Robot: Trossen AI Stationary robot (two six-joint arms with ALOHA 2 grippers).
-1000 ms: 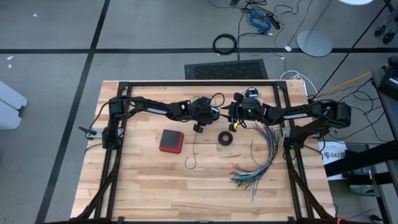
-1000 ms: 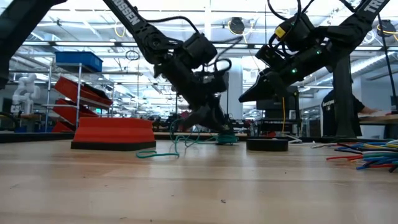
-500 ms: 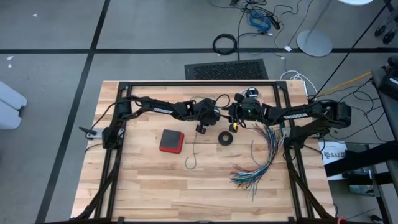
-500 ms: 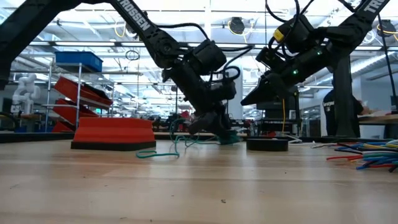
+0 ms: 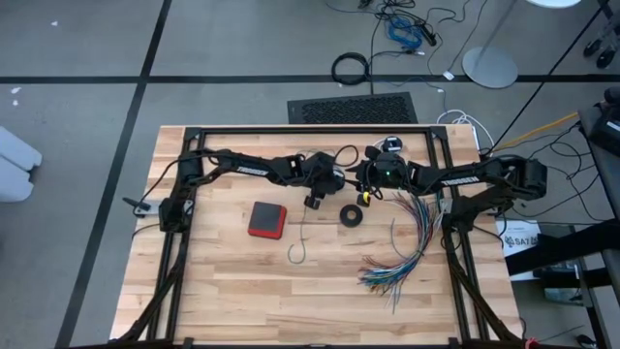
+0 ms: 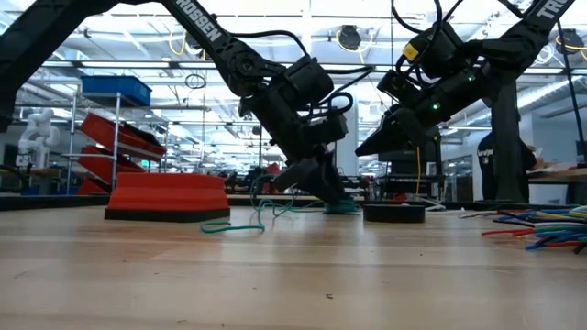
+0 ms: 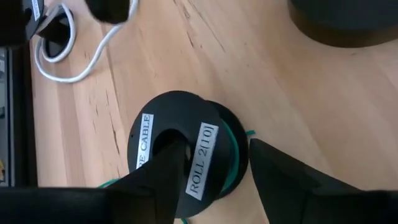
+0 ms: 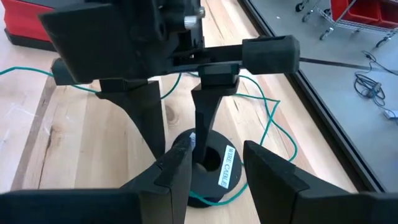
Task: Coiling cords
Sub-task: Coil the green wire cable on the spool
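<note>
Left gripper [image 7: 211, 168] spread over small black labelled spool [image 7: 180, 149], one finger in its hole, not clamped.
Thin teal-green cord [image 6: 240, 218] wound on spool, tail trailing across table; risks snagging if spool tips. Right gripper [image 8: 211, 165] part-open, empty, just beside.

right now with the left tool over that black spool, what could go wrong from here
1. One finger of the left tool sits in the black spool's centre hole; lifting may tip it or let it slip off.
2. The teal-green cord trails loose across the table; it could snag or unwind.
3. The right tool hovers very close, so the arms might collide.
</note>
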